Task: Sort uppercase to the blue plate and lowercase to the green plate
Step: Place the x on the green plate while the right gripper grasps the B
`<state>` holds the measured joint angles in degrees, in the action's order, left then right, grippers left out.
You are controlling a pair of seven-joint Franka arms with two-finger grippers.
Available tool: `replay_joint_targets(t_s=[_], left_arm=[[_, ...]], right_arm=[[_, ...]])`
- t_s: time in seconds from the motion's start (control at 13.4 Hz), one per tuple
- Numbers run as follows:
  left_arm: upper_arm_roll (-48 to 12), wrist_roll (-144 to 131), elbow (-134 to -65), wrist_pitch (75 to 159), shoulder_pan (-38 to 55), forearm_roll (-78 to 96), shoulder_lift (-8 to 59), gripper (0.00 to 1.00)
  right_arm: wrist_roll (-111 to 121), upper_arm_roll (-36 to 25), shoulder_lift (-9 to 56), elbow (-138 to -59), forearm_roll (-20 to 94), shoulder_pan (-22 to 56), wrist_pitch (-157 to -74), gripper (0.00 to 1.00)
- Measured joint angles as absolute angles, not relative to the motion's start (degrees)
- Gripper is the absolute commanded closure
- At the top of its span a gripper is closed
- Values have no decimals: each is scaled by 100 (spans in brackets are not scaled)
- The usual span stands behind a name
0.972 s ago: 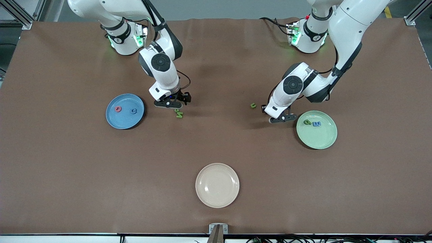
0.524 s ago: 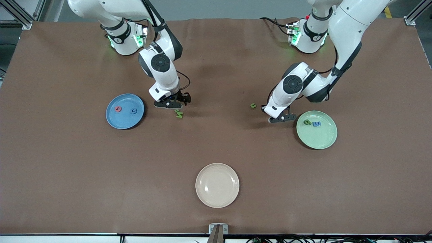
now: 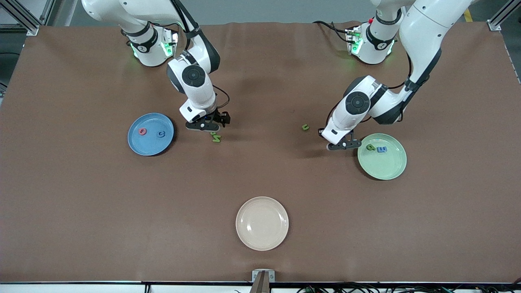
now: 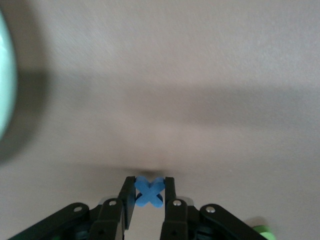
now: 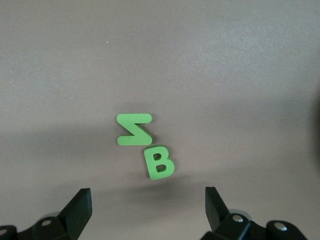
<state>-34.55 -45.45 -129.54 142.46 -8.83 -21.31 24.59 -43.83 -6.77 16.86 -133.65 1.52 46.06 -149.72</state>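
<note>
My left gripper [image 4: 149,189] is shut on a small blue x [image 4: 149,192], a lowercase letter, just above the brown table beside the green plate [image 3: 384,167]. That plate holds a green p [image 3: 370,147] and a blue m [image 3: 381,149]. A green u [image 3: 305,127] lies on the table beside the left gripper [image 3: 344,144]. My right gripper [image 5: 148,194] hangs open over two uppercase letters on the table, a green N [image 5: 134,129] and a green B [image 5: 159,163], next to the blue plate [image 3: 150,145]. A red round letter [image 3: 142,131] and a blue G [image 3: 161,134] lie in that plate.
A cream plate [image 3: 262,238] with nothing in it stands near the table's front edge, nearer to the front camera than everything else. Both arms' bases are along the table's back edge.
The left gripper has shut on the blue x and shifted slightly toward the green plate. The right gripper has stayed open over the N and B.
</note>
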Motion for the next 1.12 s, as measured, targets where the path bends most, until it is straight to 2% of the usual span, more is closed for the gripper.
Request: replay_joint_targets(t_s=[0.37, 0.82, 1.12], left_arm=[[-3891, -3248, -12646, 13792, -1985, -2131, 2124, 93], [-3897, -1517, -12627, 13748, -3127, -2131, 2136, 93], [-3887, -830, -12579, 13749, -3592, -2185, 2356, 93]], right_arm=[[-4383, -677, 1686, -13362, 152, 4606, -14976, 0], [-4382, -676, 1699, -13367, 152, 4606, -15027, 0], [-4377, -676, 1913, -13453, 152, 4606, -15341, 0]])
